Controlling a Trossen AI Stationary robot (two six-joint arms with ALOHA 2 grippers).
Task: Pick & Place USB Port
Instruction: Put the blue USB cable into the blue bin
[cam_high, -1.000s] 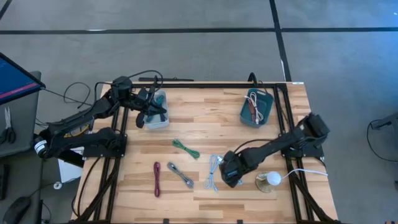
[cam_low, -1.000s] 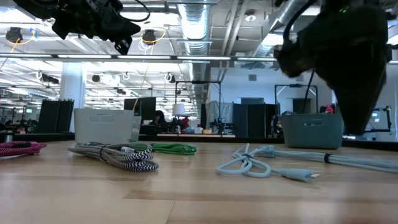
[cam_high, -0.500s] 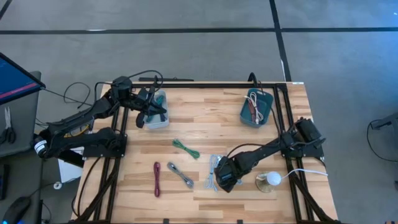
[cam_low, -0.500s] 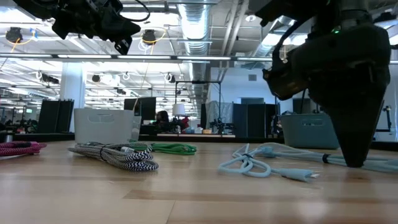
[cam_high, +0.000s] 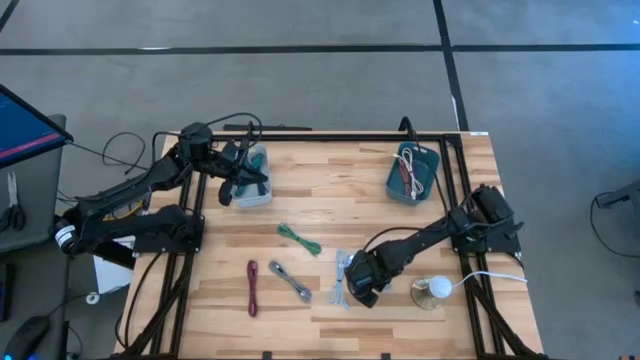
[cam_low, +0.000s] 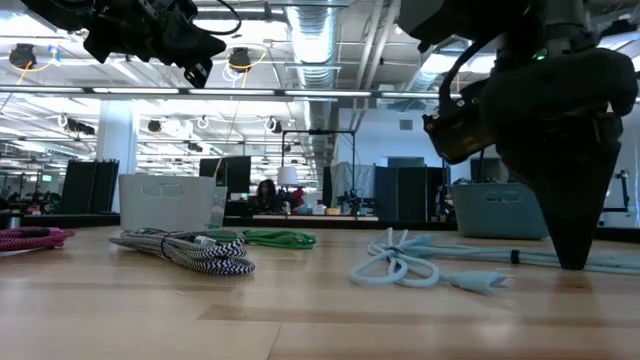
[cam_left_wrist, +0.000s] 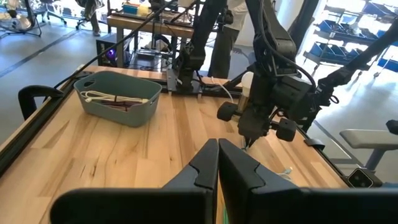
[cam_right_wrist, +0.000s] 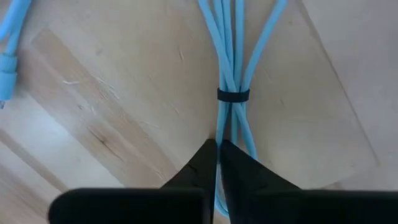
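R tool (cam_high: 352, 291) has dropped from above the bench (cam_high: 330, 205) to the light-blue cable (cam_high: 343, 275) near the front edge, and its fingers have gone from spread to clenched. In the R wrist view the two dark fingers (cam_right_wrist: 233, 168) meet on the bundled strands of that cable (cam_right_wrist: 231, 68) just below the small black tie (cam_right_wrist: 233, 95) — looks like a grasp on the cable. Low view: tool tip (cam_low: 573, 255) sits at bench level with the cable (cam_low: 420, 268) trailing off to one side; the loop's shape has shifted slightly vs a sec ago. Judgement: pick just made.

L tool (cam_high: 240, 180) unchanged, hovering over the white bin (cam_high: 254, 178) at the back-left, fingers (cam_left_wrist: 239, 168) clenched w/ nothing visibly between them.

Other cables untouched: green (cam_high: 298, 238), grey braided (cam_high: 290, 281), maroon (cam_high: 252, 287). Teal bin (cam_high: 414, 172) at back-right already holds some cables.

Hard to tell:
- High view: R tool covers the grasp point, so can't see how many strands are caught.
- R wrist view: strand ends below the fingers cut off; can't confirm a firm hold vs a pinch on just one strand.
- Whether a bin is the target — not evident.
- White bin contents hidden by L arm.
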